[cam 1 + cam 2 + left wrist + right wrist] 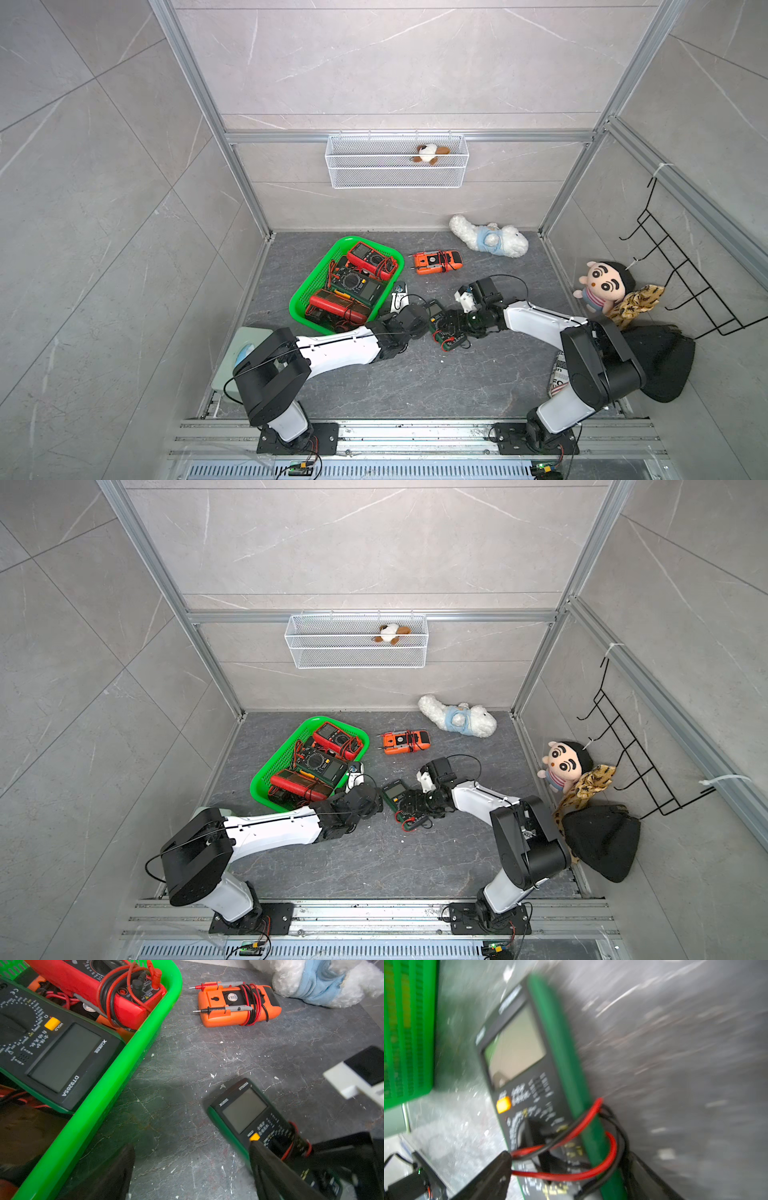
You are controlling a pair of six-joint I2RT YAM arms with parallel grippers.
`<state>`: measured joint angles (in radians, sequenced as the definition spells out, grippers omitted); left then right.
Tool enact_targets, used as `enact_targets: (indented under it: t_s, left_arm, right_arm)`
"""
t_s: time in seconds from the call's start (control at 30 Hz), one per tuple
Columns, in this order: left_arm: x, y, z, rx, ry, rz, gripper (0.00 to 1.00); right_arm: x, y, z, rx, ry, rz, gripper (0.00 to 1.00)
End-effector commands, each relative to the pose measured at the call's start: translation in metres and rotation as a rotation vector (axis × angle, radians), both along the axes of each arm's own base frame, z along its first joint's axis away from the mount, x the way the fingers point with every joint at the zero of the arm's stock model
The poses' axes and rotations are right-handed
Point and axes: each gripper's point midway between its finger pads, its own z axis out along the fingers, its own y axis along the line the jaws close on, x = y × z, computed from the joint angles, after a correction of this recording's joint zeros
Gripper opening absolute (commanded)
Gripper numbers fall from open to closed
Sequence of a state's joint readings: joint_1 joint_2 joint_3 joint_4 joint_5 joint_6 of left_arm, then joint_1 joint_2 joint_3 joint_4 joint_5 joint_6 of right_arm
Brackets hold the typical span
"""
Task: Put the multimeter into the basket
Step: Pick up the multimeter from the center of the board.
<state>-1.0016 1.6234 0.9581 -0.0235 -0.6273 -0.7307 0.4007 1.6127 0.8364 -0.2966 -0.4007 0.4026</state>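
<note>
In both top views the multimeter point(438, 322) point(397, 793) is just outside the basket point(312, 277), which is crowded with three meters point(357, 284). The left gripper point(409, 316) sits between them.

Left wrist: its fingers point(268, 1163) are spread wide, with the orange meter point(236, 1004) beyond.

Right wrist, blurred: the right gripper point(569, 1155) straddles the multimeter. Whether it pinches, I cannot tell.

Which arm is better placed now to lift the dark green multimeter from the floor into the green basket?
Right. The right end effector straddles the multimeter, one finger on each side. The left end effector is open beside it, nearer the basket.
</note>
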Motion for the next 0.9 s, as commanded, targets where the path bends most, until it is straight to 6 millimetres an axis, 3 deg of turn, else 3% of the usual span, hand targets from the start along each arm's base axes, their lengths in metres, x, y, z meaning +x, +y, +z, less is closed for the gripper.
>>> enact_targets:
  t_s: [0.0, 0.1, 0.17, 0.3, 0.53, 0.63, 0.87]
  left_arm:
    - [0.004, 0.001, 0.003, 0.004, 0.005, 0.062, 0.91]
    - [0.005, 0.0, 0.001, -0.005, 0.019, 0.08, 0.93]
    - [0.004, -0.002, 0.001, -0.014, 0.028, 0.074, 0.95]
    - [0.003, -0.009, -0.002, -0.039, 0.057, 0.057, 0.98]
    - [-0.009, -0.048, -0.026, -0.064, 0.168, -0.02, 0.98]
    - [-0.01, -0.06, -0.032, -0.037, 0.186, -0.027, 0.98]
    - [-0.007, -0.063, -0.05, 0.027, 0.264, 0.053, 0.98]
  right_arm:
    - [-0.008, 0.025, 0.009, 0.04, -0.034, 0.001, 0.86]
    - [-0.012, 0.03, 0.013, 0.067, -0.052, -0.021, 0.86]
    - [-0.015, 0.021, 0.015, 0.037, -0.069, -0.044, 0.87]
    - [-0.014, -0.014, 0.023, -0.123, -0.124, -0.122, 0.9]
    - [-0.011, -0.086, 0.042, -0.4, -0.217, -0.326, 0.95]
    - [-0.01, -0.1, 0.048, -0.427, -0.245, -0.373, 0.96]
    - [-0.014, -0.121, 0.055, -0.43, -0.277, -0.437, 1.0]
